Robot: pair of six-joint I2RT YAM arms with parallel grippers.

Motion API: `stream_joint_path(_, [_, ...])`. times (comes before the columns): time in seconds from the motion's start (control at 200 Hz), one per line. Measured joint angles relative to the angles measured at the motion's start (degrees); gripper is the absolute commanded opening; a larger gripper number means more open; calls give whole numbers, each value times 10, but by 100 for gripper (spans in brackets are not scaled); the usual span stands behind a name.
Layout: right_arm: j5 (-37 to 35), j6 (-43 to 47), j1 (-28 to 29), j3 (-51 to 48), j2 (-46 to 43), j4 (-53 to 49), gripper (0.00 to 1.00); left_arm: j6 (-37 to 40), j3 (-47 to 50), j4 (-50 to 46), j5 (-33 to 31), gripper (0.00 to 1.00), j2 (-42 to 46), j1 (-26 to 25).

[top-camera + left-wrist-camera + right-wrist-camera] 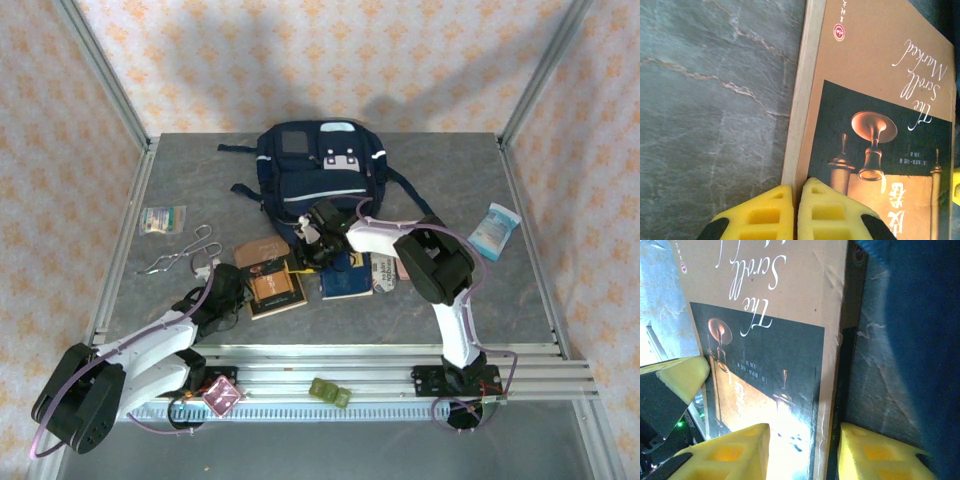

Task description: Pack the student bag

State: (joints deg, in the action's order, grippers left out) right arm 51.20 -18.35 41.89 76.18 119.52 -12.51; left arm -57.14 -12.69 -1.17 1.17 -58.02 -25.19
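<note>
I see the student bag [318, 170], navy with a white stripe and grey patch, flat at the middle of the table's [520, 310] far edge. There is bare room toward the near right corner. Left jaws are clenched at the brown book's [875, 100] edge; right jaws are released, straddling another edge.

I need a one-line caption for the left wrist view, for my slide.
The left gripper, shut, at the edge of a brown book lying on the grey table.

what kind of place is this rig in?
Likely a lab robot cell, not a classroom: grey marble-look tabletop, aluminium frame posts, orange-patterned wall panels enclosing it.
</note>
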Motion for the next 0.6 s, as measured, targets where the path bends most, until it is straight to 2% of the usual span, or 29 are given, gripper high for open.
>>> stream_joint_path(0.26, [21, 26, 0, -41, -12, 61, 36, 2, -15, 6, -35, 1, -37, 0])
stream_joint_path(0.34, [20, 28, 0, -48, -14, 72, 39, 2, -15, 11, -38, 5, -39, 0])
stream_joint_path(0.46, [1, 22, 3, -33, -13, 46, 42, 3, -13, 21, -37, 19, -43, 0])
stream_joint_path(0.601, [-41, -1, 13, -19, -11, 22, 43, 10, -19, 38, -42, 18, -66, -1])
